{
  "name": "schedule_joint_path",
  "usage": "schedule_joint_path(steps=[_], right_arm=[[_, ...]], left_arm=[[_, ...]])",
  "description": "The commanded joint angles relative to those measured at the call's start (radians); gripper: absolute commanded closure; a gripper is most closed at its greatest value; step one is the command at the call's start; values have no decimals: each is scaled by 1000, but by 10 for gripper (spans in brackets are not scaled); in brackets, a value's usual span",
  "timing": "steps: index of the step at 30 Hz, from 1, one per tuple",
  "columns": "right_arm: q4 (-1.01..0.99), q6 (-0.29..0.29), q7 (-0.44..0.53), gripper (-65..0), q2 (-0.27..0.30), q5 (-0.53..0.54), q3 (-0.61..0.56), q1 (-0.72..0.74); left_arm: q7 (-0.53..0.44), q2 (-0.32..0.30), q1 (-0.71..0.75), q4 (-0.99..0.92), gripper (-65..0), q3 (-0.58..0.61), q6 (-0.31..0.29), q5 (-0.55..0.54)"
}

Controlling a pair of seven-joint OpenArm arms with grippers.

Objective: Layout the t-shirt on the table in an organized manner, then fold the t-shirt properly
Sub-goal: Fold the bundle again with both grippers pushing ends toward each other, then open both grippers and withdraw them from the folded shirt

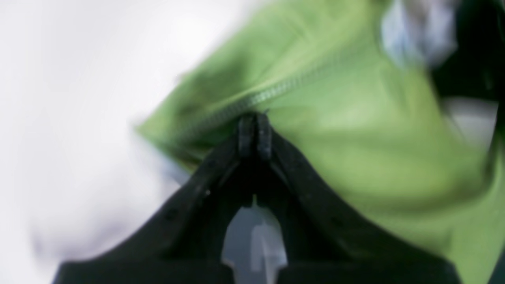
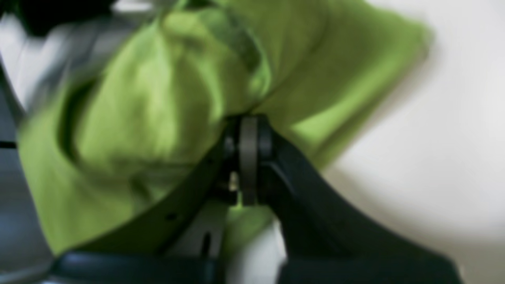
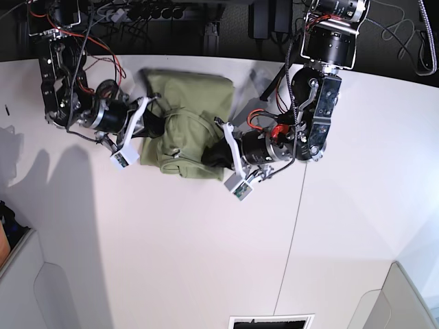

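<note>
the olive-green t-shirt [image 3: 186, 127] is seen bunched near the far edge of the white table [image 3: 206, 260], between the two arms, with folds and humps rather than a flat outline. the left gripper [image 1: 254, 132] is shown with its jaws pressed together at a stitched hem of the cloth, so a thin pinch of fabric is judged to be held. the right gripper [image 2: 248, 136] is likewise closed narrowly, with green fabric gathered around and behind its tips; a fold appears to be caught there, though blur leaves the exact layer unclear. both wrist views are smeared.

the cloth is judged to be light, soft and limp: no shape will be kept once it is lifted, and it will sag, drape and drag on the matte surface. slipping from a shallow pinch is likely. hold is best taken at hems and seams, ideally at the shoulders or bottom corners, so that it can be pulled taut and laid out.
</note>
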Motion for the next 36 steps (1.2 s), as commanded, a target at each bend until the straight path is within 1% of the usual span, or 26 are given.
schedule_joint_path(steps=[1, 4, 7, 10, 14, 16, 18, 20, 23, 25, 28, 31, 34, 36], right_arm=[[42, 6, 21, 0, -3, 12, 7, 3], [84, 6, 24, 0, -22, 0, 19, -16], [96, 6, 27, 0, -46, -15, 56, -10], [96, 4, 26, 0, -47, -16, 110, 1], [96, 4, 23, 0, -47, -18, 206, 0], [96, 4, 24, 0, -47, -18, 234, 0], [95, 4, 23, 0, -47, -21, 240, 0], [87, 4, 23, 0, -47, -29, 236, 0], [61, 4, 24, 0, -48, -28, 235, 0], [43, 4, 24, 0, -48, -23, 235, 0], [33, 6, 23, 0, -50, 18, 233, -8], [33, 7, 12, 0, -72, 27, 218, -8], [33, 7, -1, 0, -101, 21, 180, -8], [33, 7, -3, 0, -109, 19, 147, -8]], left_arm=[[-10, -5, -28, 13, 0, 0, -6, -21], [14, -38, -37, 14, 0, 0, -6, -43], [58, -85, -37, 37, 0, 0, -6, -129], [91, -127, -36, 80, 0, 0, -6, -211], [140, -171, -16, 175, 0, 0, -6, -285], [159, -193, 8, 212, 0, 0, -6, -303], [159, -218, 40, 232, 0, 0, -6, -308], [159, -228, 72, 238, 0, -5, -6, -308], [158, -228, 111, 238, 0, -31, -6, -308], [157, -228, 135, 238, 0, -61, -6, -308], [160, -229, 182, 239, 0, -132, -6, -308], [167, -230, 238, 252, 0, -227, -6, -315], [206, -230, 296, 289, 0, -322, -6, -373], [225, -230, 338, 332, 0, -377, -6, -407]])
